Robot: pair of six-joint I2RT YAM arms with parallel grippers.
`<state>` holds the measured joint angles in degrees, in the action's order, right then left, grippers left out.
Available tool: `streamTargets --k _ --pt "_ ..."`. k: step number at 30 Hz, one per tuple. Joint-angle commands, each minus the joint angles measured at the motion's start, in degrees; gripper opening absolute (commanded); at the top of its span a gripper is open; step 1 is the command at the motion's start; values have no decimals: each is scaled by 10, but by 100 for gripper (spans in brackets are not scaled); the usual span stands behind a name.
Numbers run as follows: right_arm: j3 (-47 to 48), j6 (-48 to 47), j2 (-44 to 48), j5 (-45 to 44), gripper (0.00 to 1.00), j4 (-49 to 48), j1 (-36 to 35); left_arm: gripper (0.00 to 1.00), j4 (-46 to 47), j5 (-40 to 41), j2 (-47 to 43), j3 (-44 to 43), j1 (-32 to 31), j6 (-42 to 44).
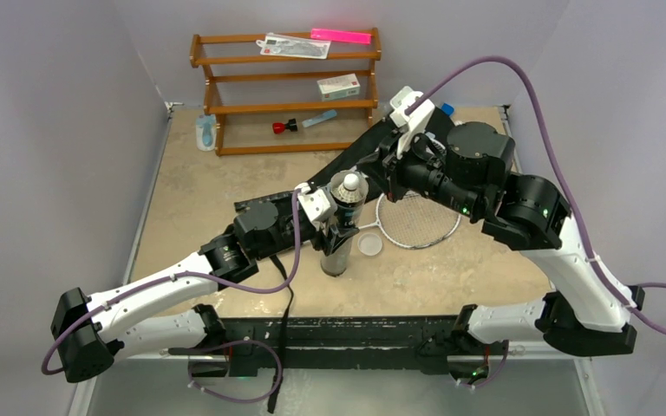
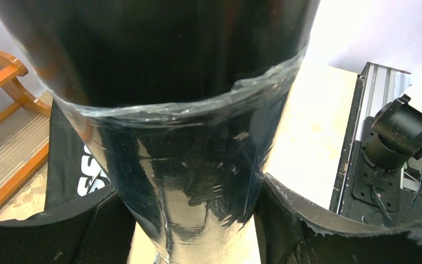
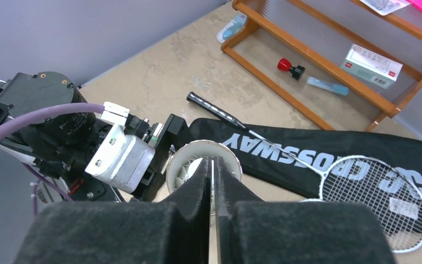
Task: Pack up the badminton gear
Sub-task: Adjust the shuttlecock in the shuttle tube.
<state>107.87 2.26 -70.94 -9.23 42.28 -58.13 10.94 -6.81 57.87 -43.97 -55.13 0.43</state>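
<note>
The left arm runs from the lower left of the top view up to the middle, its wrist level. The left pincer (image 1: 331,227) is clamped on the side of the dark tube (image 1: 338,251). In the left wrist view its black fingers (image 2: 302,225) sit on either side of the glossy tube wall, about half spread.

The right arm rises from the lower right, folds back at the elbow and points its wrist nearly level and left over the mouth of the tube. In the right wrist view the right pincer (image 3: 213,165) has its padded jaws pressed almost together, with only a sliver between them. The tips hang just above the shuttlecock (image 3: 189,159). I cannot tell whether they nip a feather.

The tube stands upright on the bench (image 1: 225,182) at the centre of the top view. The white feather shuttlecock sits in its open top. A small clear round lid (image 1: 369,245) lies just right of its base.

Behind the tube the long black bag (image 3: 307,159), lettered CROSSWAY in white, lies slantwise toward the upper right. A silver-framed racket (image 3: 376,201) rests on top of it, head at the lower right of the right wrist view and black handle past the bag's upper-left end.

At the back wall stands the wooden rack (image 1: 290,108), holding a white box (image 1: 339,86) and a pink strip (image 1: 341,35).
</note>
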Motion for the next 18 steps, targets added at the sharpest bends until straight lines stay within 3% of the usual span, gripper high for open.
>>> streamTargets --k 1,13,18 --pt "-9 -2 -1 15 0 -20 0 54 -4 -1 -12 -2 1 -17" --pt "-78 21 -2 39 0 14 0 54 -7 1 -17 2 1 -17" --pt "-41 15 -10 39 0 21 0 54 -6 -2 -14 3 1 -18"
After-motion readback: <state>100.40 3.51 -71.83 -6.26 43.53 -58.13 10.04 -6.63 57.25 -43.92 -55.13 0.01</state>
